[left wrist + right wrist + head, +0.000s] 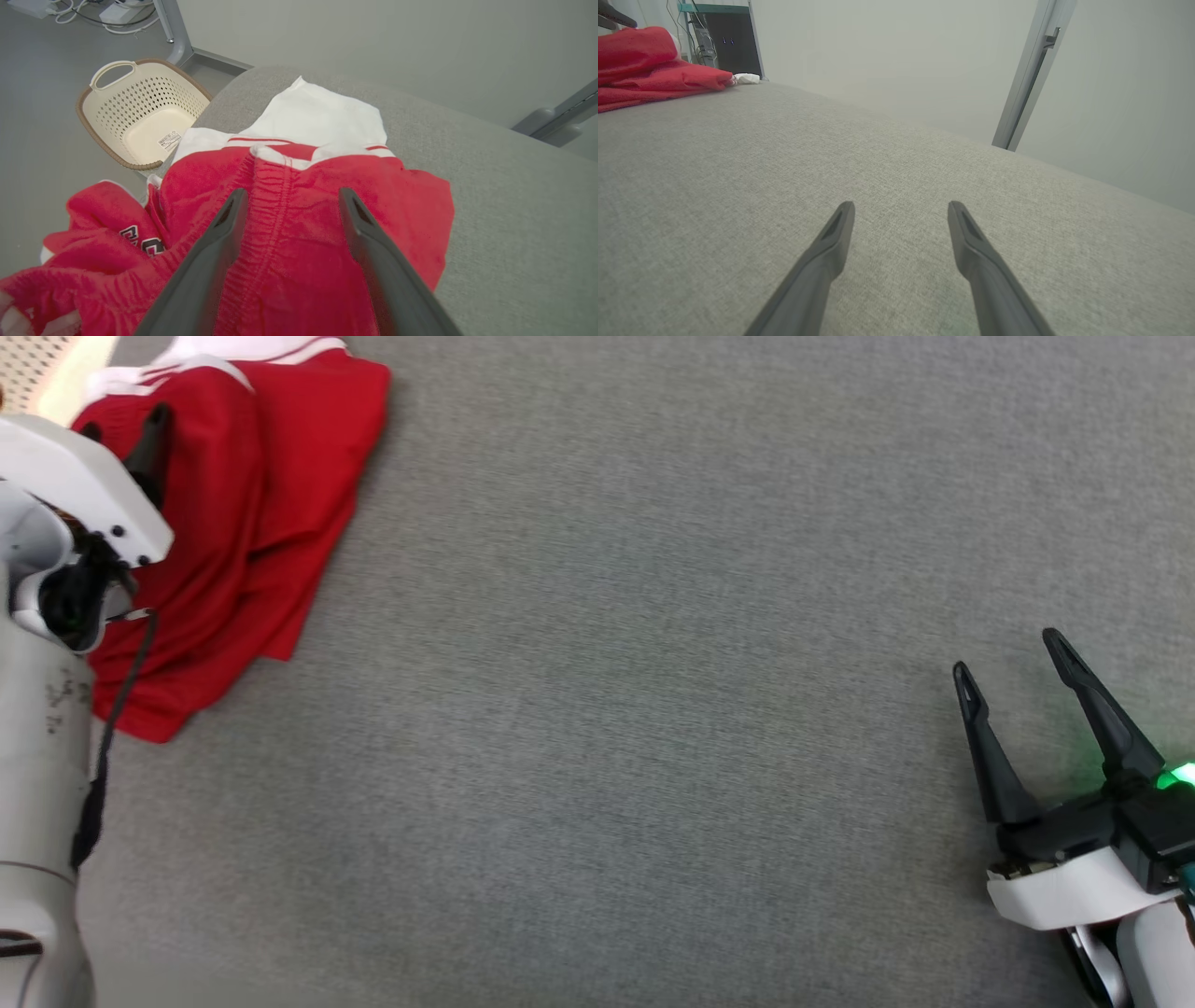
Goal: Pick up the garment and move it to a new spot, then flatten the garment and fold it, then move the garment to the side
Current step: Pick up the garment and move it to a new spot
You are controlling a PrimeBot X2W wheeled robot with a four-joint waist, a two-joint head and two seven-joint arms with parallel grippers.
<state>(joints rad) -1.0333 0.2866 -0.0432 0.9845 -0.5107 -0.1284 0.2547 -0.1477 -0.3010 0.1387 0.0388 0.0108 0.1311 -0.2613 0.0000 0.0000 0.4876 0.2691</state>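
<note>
Red garment (252, 504) with white trim, lying crumpled at the far left corner of the grey fabric surface (653, 663). Its long axis runs away from me: the white end points to the far edge, the red hem toward the robot. In the left wrist view a bunched part sags off the edge near a cream basket (140, 112). My left gripper (293, 191) is spread wide above the gathered band, grasping nothing; I cannot tell whether the tips touch the cloth. My right gripper (1007, 654) is likewise spread wide and empty, over bare surface, well apart from the garment.
</note>
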